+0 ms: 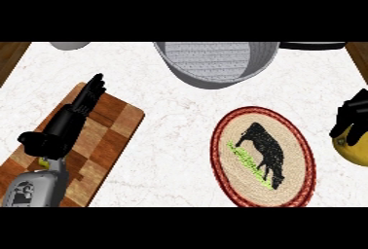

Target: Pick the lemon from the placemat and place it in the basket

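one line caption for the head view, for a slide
Right hand curled over the lemon beside the placemat, basket ahead.

Brightness: even and bright across the white marble counter (173,146), no dim corners.
Shadows: soft and faint; a slight dark edge under the wooden cutting board (108,141) toward 4 o'clock, and shade on the grey basket (215,63) underside at 6 o'clock.
Glare: none on any surface.
Focus: uniform; placemat (262,155) weave reads slightly coarse.
Edges: things at 12 and 3 o'clock are cropped, without visible bending.
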Robot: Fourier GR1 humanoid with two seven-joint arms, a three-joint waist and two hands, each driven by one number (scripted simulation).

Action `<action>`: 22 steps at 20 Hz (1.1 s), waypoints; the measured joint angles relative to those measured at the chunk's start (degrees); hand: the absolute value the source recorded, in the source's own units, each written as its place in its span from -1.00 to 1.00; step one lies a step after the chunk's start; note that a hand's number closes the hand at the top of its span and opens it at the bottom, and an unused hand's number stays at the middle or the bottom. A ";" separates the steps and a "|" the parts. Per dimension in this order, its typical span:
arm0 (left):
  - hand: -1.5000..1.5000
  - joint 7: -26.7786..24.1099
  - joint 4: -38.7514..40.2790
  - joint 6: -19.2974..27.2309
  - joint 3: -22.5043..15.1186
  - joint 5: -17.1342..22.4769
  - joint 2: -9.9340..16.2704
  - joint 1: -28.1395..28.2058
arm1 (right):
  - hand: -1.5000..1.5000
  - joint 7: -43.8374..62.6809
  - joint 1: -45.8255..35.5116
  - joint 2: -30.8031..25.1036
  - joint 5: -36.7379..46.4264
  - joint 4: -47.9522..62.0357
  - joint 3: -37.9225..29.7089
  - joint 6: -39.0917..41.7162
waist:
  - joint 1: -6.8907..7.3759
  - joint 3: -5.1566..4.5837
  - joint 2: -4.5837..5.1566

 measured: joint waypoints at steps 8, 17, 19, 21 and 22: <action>0.00 -0.23 0.37 0.37 -1.01 -0.77 -0.89 -0.42 | 1.00 8.08 -10.12 0.10 -10.28 1.90 -0.65 5.09 | 0.64 -0.03 0.06; 0.00 -1.44 0.67 -0.16 -0.38 -0.59 -0.48 0.43 | 1.00 23.62 -25.67 11.79 -16.37 10.41 -1.49 8.63 | 0.55 -0.04 0.01; 0.00 -1.02 0.70 -0.16 -0.32 -0.63 -0.39 -0.07 | 1.00 27.36 -30.10 14.78 -17.60 13.85 -2.33 8.89 | 0.66 -0.05 0.03; 0.00 -1.11 0.95 0.25 -0.65 -1.06 -0.85 -0.10 | 1.00 29.38 -34.23 16.98 -17.73 17.75 -3.60 9.10 | 0.63 -0.05 0.04; 0.00 -0.77 0.24 0.42 -1.05 -1.32 -1.09 0.23 | 1.00 29.56 -35.74 18.47 -16.93 20.01 -3.80 8.47 | 0.73 -0.05 0.04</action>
